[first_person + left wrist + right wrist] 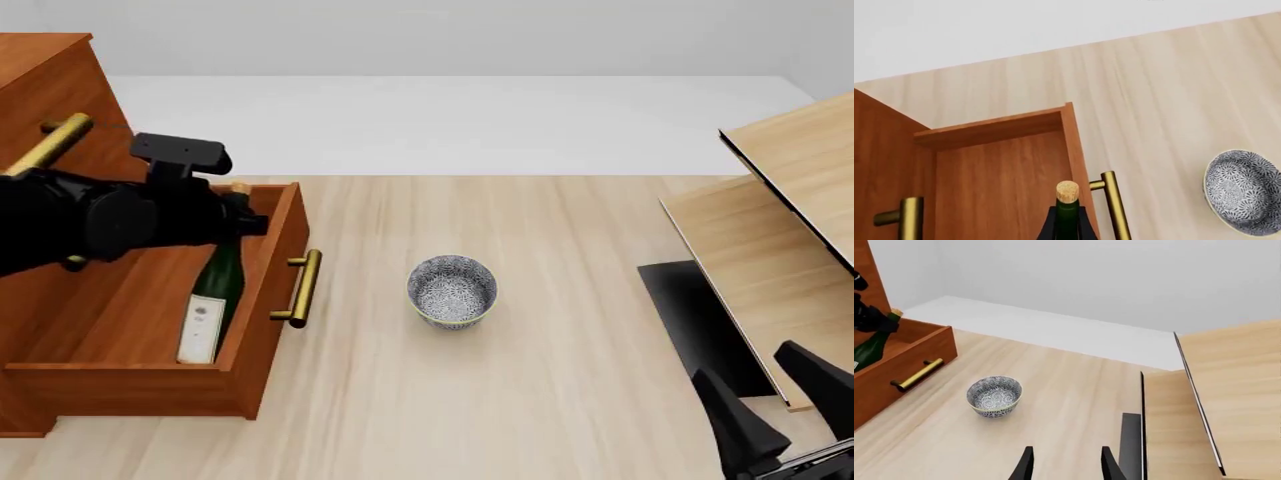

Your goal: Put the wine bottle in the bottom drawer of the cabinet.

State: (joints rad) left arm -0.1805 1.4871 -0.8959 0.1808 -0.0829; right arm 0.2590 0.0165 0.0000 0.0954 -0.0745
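The wine bottle [214, 290] is dark green with a white label and leans inside the pulled-out bottom drawer [271, 275] of the reddish-brown cabinet [40, 80]. Its base rests on the drawer floor and its neck points up toward the back. My left gripper [236, 217] is shut on that neck. In the left wrist view the capped bottle top [1067, 192] rises between the black fingers [1047, 227], above the drawer's wooden inside. My right gripper [774, 400] stands open and holds nothing at the near right, far from the drawer.
A blue-patterned bowl [451, 290] sits on the table just right of the drawer's brass handle [304, 288]. Pale slanted-panel furniture [787, 190] and a dark flat panel [694, 320] fill the right side. An upper brass handle [51, 142] juts out above the left arm.
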